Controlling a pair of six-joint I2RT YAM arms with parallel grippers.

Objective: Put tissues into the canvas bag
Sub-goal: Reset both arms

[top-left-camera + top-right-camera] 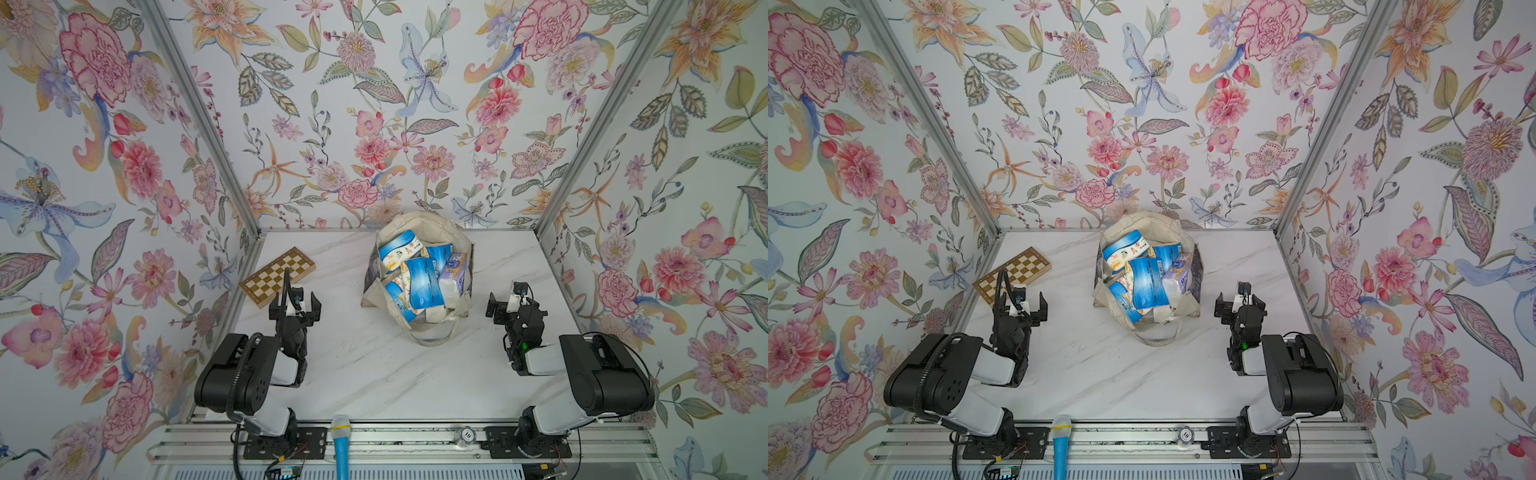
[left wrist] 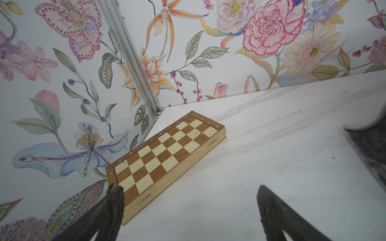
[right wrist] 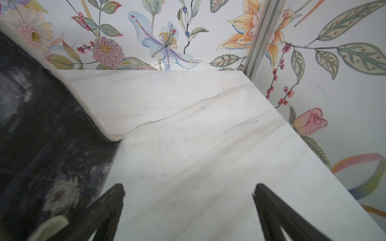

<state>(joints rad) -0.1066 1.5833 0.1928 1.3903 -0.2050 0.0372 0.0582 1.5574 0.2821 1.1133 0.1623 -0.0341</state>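
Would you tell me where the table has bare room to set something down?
Widest bare marble: from the canvas bag forward to the front rail. Also bare: the far right corner beside the bag. Crowded: the bag, stuffed with tissues, and the far left corner, holding the chessboard.

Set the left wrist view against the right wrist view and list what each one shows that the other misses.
Only the left wrist view shows the wooden chessboard, lying flat on the table. Only the right wrist view shows a cream strap of the canvas bag, probably a handle, and a broad stretch of the bag's dark printed side. Both share the white marble table, an edge of the canvas bag, the floral walls, and open jaws: the left gripper and the right gripper each hold nothing.
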